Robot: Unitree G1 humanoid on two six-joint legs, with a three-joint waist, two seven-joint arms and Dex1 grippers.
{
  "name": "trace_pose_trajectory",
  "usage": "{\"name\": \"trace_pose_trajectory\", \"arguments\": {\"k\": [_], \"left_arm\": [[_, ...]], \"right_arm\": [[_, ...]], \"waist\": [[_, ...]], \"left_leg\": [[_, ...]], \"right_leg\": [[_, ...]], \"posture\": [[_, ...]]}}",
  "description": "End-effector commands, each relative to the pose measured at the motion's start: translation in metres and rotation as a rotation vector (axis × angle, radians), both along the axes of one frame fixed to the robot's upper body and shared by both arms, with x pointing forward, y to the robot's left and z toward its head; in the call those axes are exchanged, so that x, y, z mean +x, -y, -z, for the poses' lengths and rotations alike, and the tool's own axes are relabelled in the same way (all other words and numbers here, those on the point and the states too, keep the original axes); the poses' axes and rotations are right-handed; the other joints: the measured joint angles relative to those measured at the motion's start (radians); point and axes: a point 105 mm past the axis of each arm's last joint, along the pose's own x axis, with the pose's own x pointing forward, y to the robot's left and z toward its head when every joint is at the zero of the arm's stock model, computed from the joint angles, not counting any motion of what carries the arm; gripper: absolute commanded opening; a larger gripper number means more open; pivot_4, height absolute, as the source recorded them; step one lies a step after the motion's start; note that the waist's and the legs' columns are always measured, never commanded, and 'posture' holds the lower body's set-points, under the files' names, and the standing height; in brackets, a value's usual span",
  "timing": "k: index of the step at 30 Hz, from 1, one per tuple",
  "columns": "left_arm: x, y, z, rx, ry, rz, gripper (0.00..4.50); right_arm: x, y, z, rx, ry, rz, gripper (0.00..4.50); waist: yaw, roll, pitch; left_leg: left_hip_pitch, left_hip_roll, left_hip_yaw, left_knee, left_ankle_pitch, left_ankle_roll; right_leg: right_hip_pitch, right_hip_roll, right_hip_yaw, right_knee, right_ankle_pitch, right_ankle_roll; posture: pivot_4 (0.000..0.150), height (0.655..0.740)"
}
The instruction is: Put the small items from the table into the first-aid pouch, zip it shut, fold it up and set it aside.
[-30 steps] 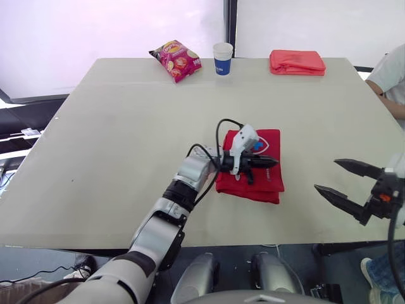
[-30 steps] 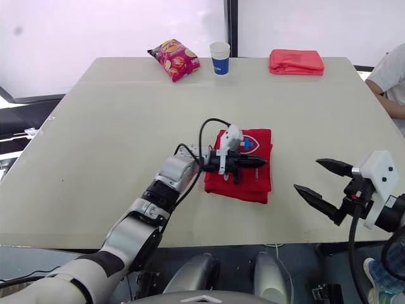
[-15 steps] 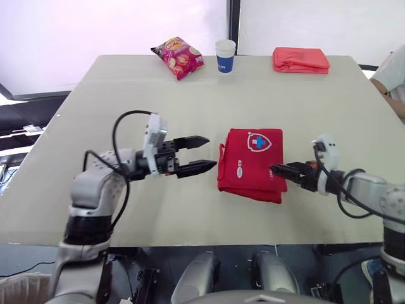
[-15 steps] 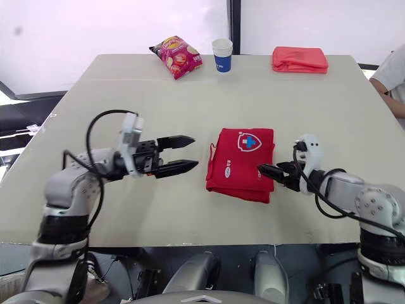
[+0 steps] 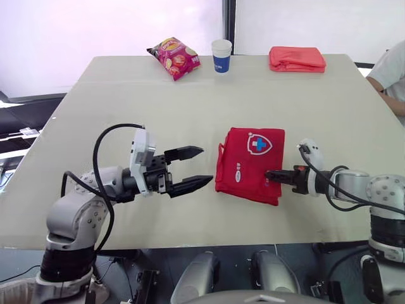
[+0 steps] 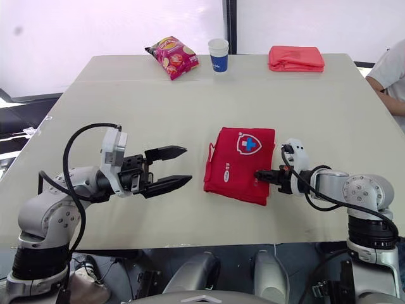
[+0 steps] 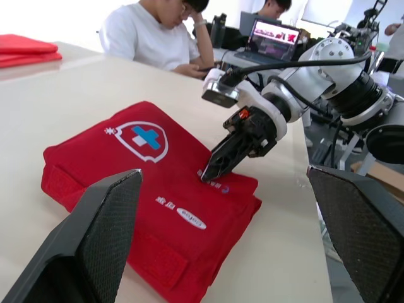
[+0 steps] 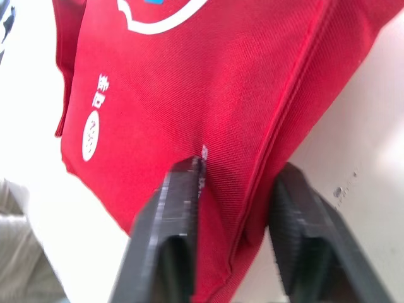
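The folded first-aid pouch (image 5: 250, 164) lies flat on the table (image 5: 126, 95); the right gripper (image 5: 271, 174) is nipped onto its right edge, and the left gripper (image 5: 204, 166) gapes empty near its left side. It looks like soft, light cloth, likely to flop open unless held across the folded layers.

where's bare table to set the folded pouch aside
Bare: the wide band between the pouch and the far row of chip bag, cup and red bundle; also the table's left side. Crowded: the near middle, where the left gripper and right gripper flank the pouch.
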Motion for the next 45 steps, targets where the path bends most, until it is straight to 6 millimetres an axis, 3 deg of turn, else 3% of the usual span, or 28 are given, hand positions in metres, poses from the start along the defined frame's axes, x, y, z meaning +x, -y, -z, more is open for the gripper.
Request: {"name": "trace_pose_trajectory", "arguments": {"k": [1,6,10,13,19,20,22,23,26,28,29,33,35,37,41,45], "left_arm": [[-0.001,0.016,-0.011,-0.047,0.038,0.038,4.50],[0.005,0.028,-0.013,-0.083,0.041,0.065,4.50],[0.015,0.039,-0.021,-0.122,0.071,0.083,4.50],[0.019,0.045,-0.029,-0.149,0.101,0.092,4.50],[0.023,0.056,-0.036,-0.162,0.140,0.138,4.50],[0.022,0.057,-0.036,-0.160,0.143,0.142,4.50],[0.022,0.057,-0.035,-0.161,0.144,0.143,4.50],[0.022,0.057,-0.034,-0.161,0.143,0.142,4.50],[0.022,0.054,-0.032,-0.161,0.140,0.132,4.50],[0.023,0.051,-0.030,-0.159,0.135,0.120,4.50],[0.023,0.050,-0.030,-0.158,0.131,0.113,4.50],[0.027,0.045,-0.027,-0.158,0.109,0.088,4.50],[0.034,0.041,-0.025,-0.163,0.082,0.046,4.50],[0.043,0.037,-0.023,-0.160,0.071,-0.017,4.50],[0.057,0.026,-0.021,-0.147,0.073,-0.146,4.50],[0.055,0.014,-0.021,-0.136,0.082,-0.173,4.50]], "right_arm": [[0.009,0.049,-0.024,-0.218,0.110,0.075,0.04],[0.012,0.109,-0.065,-0.438,0.198,0.092,0.04],[0.024,0.171,-0.097,-0.760,0.272,0.015,0.04],[0.036,0.195,-0.099,-0.944,0.257,-0.102,0.04],[0.063,0.216,-0.077,-1.084,0.181,-0.232,0.04],[0.065,0.218,-0.074,-1.094,0.182,-0.228,0.62],[0.067,0.224,-0.070,-1.123,0.187,-0.222,1.09],[0.067,0.227,-0.072,-1.126,0.198,-0.207,1.62],[0.065,0.230,-0.096,-1.090,0.286,-0.139,3.11],[0.054,0.226,-0.123,-1.031,0.378,-0.099,4.16],[0.046,0.221,-0.135,-1.007,0.423,-0.094,4.42],[0.012,0.190,-0.166,-0.909,0.604,-0.089,4.42],[-0.002,0.155,-0.190,-0.772,0.880,-0.048,4.42],[-0.014,0.121,-0.201,-0.607,1.084,-0.006,4.42],[-0.014,0.064,-0.175,-0.371,1.156,-0.033,4.42],[-0.008,0.024,-0.141,-0.257,1.155,-0.069,4.42]], "waist": [[0.008,0.003,0.002],[0.003,0.005,0.004],[-0.010,0.007,0.007],[-0.030,0.004,0.008],[-0.048,0.002,0.012],[-0.046,0.002,0.011],[-0.039,0.002,0.012],[-0.032,0.002,0.012],[-0.025,0.002,0.011],[-0.022,0.003,0.012],[-0.018,0.005,0.012],[-0.009,0.008,0.013],[-0.011,0.007,0.013],[-0.014,0.007,0.013],[-0.013,0.007,0.013],[-0.009,0.005,0.012]], "left_leg": [[0.000,-0.001,-0.001,0.001,0.000,0.000],[-0.001,-0.002,0.000,0.003,0.001,-0.001],[-0.001,-0.001,0.002,0.002,0.001,-0.001],[0.000,0.000,0.005,0.001,0.001,-0.001],[0.000,0.003,0.007,0.000,0.001,-0.003],[0.000,0.003,0.007,0.000,0.001,-0.003],[-0.001,0.002,0.006,0.000,0.001,-0.003],[-0.001,0.002,0.006,0.000,0.001,-0.003],[-0.006,0.001,0.006,0.000,0.001,-0.003],[-0.013,0.001,0.006,0.002,0.001,-0.003],[-0.016,0.001,0.007,0.002,0.001,-0.003],[-0.017,0.002,0.006,0.000,0.001,-0.003],[-0.015,0.003,0.006,0.001,0.001,-0.003],[-0.013,0.004,0.006,0.003,0.001,-0.003],[-0.012,0.004,0.006,0.004,0.002,-0.004],[-0.012,0.003,0.006,0.004,0.003,-0.005]], "right_leg": [[0.001,-0.001,-0.001,0.000,0.000,0.000],[0.002,-0.001,-0.002,-0.002,0.000,0.001],[0.002,0.000,-0.001,-0.002,0.000,0.001],[0.002,0.001,0.000,-0.002,-0.001,0.001],[-0.001,0.001,0.003,-0.003,0.000,0.001],[-0.001,0.001,0.003,-0.002,0.000,0.001],[-0.002,0.001,0.003,-0.002,0.000,0.000],[-0.002,0.001,0.003,-0.003,0.000,0.000],[-0.007,0.001,0.004,-0.002,0.000,0.000],[-0.016,0.000,0.005,0.001,0.000,0.000],[-0.018,0.000,0.006,0.002,0.000,0.000],[-0.019,0.000,0.005,0.001,0.000,0.000],[-0.018,0.000,0.006,0.002,0.000,0.000],[-0.016,0.001,0.006,0.003,0.001,0.000],[-0.014,0.001,0.006,0.003,0.004,0.001],[-0.014,0.002,0.005,0.003,0.004,0.000]], "posture": [[0.150,0.7400],[0.150,0.7400],[0.150,0.7400],[0.150,0.7400],[0.150,0.7400],[0.150,0.7400],[0.150,0.7400],[0.150,0.7400],[0.150,0.7400],[0.150,0.7400],[0.150,0.7400],[0.150,0.7400],[0.150,0.7400],[0.150,0.7400],[0.150,0.7400],[0.150,0.7400]]}}
